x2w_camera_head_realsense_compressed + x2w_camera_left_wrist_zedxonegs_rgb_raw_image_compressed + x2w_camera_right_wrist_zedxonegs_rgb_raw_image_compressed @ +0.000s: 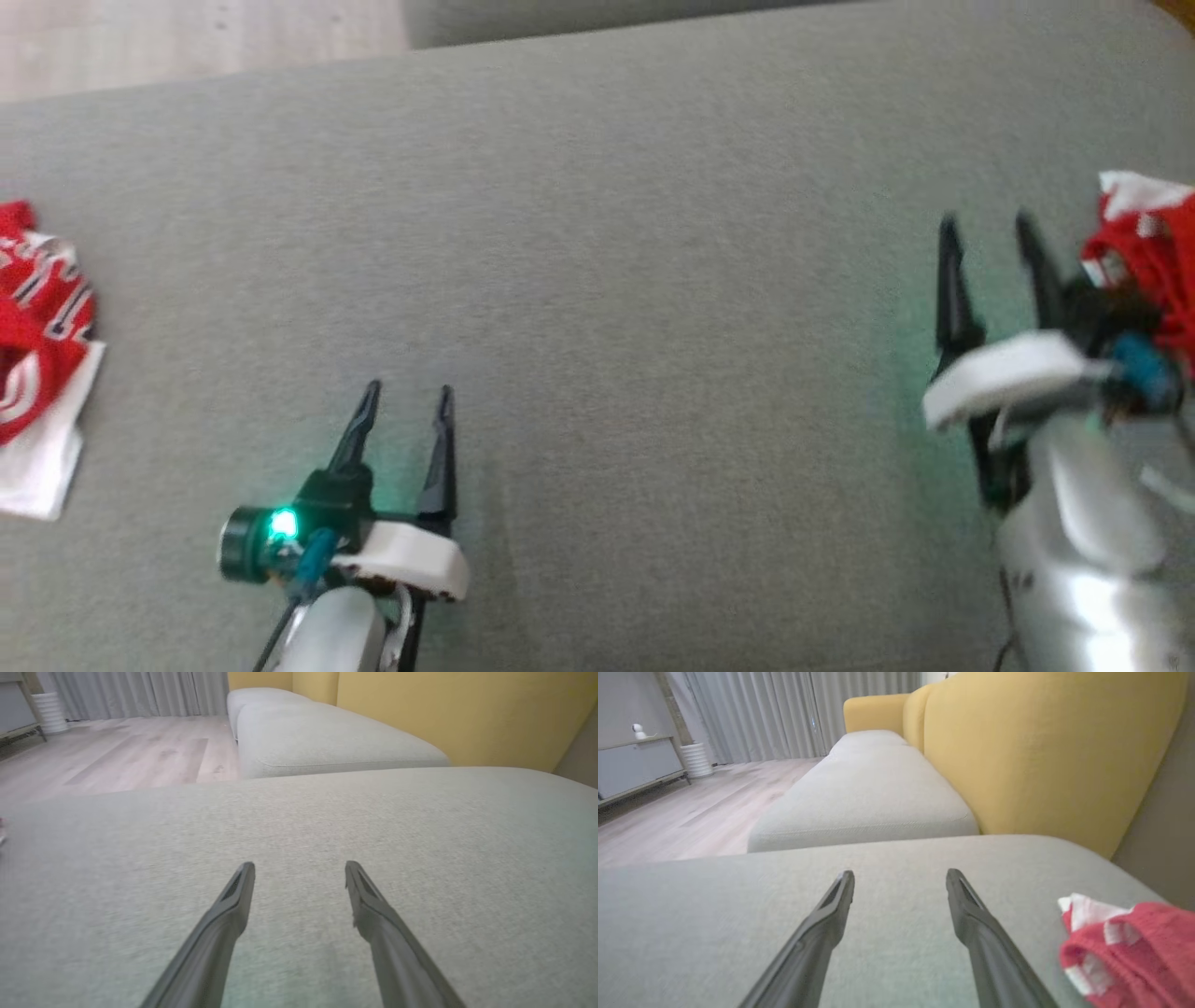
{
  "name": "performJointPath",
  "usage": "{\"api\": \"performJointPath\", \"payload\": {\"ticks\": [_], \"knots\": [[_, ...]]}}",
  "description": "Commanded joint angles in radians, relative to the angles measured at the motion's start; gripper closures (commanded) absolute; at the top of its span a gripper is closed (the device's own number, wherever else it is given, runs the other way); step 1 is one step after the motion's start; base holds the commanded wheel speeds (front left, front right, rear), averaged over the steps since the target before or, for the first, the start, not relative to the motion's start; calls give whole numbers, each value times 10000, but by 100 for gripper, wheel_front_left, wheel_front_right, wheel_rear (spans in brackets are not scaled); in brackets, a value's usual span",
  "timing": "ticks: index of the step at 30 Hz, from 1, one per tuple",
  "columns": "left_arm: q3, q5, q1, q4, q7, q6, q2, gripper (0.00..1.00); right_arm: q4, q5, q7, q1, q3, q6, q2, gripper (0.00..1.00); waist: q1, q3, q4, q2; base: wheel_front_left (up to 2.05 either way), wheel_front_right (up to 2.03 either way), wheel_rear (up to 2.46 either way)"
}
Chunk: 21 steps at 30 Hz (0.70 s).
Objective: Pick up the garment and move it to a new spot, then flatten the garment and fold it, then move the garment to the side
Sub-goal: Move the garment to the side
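The garment (1148,238) lies crumpled at the right edge of the grey cushion (653,280), red with white patches. In the right wrist view the garment (1125,942) sits at the lower right, just beside my right finger. My right gripper (986,222) is open and holds nothing, its tips just left of the garment; the same gripper (901,872) hovers high over bare cushion. My left gripper (410,388) is open too, over the cushion's front middle, far from the garment. Nothing lies between the fingers of the left gripper (300,864).
Another red and white piece of clothing (42,327) lies at the cushion's far left edge. A second grey cushion (868,793) continues beyond, with a yellow backrest (1041,756) along the right. Wooden floor (117,756) lies past the cushion's far edge.
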Motion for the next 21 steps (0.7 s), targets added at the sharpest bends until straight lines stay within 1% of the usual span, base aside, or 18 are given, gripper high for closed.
{"api": "performJointPath", "payload": {"ticks": [1,7,14,21], "knots": [[486,89,-26,-337,-53,52,67,0,-437,179,-107,100,300,-7,123,0,2,-280,333,0,0,0,0],[1052,214,386,-380,-53,28,59,0,-579,800,-107,1438,652,-7,191,0,2,-615,791,0,0,0,0],[1458,336,840,-448,-53,-26,35,0,-774,1079,-108,2023,697,-7,194,0,2,-972,1049,0,0,0,0],[1570,401,1245,-564,-53,-36,15,0,-834,1225,-108,2498,768,-7,195,0,2,-1472,1203,0,0,0,0]]}}
